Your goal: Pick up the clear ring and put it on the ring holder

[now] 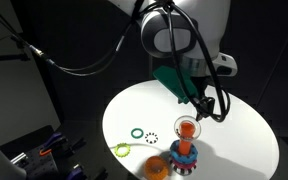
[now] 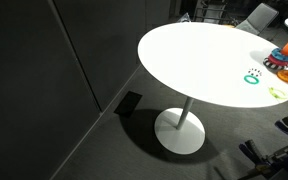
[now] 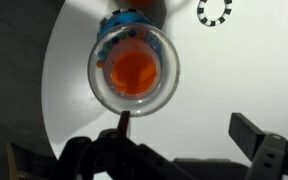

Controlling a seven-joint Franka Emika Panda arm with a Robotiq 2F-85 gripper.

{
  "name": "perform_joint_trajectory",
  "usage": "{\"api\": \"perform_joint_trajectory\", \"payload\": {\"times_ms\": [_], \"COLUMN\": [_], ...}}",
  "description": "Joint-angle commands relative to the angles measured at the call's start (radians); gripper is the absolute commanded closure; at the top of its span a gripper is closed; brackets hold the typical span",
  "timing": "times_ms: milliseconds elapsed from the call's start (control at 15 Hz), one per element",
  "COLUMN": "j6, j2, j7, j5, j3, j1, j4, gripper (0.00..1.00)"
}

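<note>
Ring holder [image 3: 134,72] inside clear ring [image 3: 170,88], table [image 3: 69,112] edge close alongside.

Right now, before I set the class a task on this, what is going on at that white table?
A robot arm hangs over the white table, its fingers open and holding nothing. The clear ring sits around the top of the ring holder. A green ring, a dotted ring, a yellow-green ring and a thick orange ring lie loose nearby.
</note>
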Motion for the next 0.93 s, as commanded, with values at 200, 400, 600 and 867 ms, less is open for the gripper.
{"api": "perform_joint_trajectory", "payload": {"times_ms": [200,400,600,867], "j6": [0.004,0.004,0.001,-0.008], "j2": [0.002,0.002,0.0,-0.006], "j7": [-0.033,-0.034,-0.038,-0.055], "j5": [0.024,0.024,0.027,0.038], "j3": [0.017,0.018,0.019,0.024], "j1": [-0.026,-0.026,-0.028,-0.029], "j4": [0.004,0.004,0.002,-0.004], "gripper": [0.0,0.0,0.0,0.0]}}
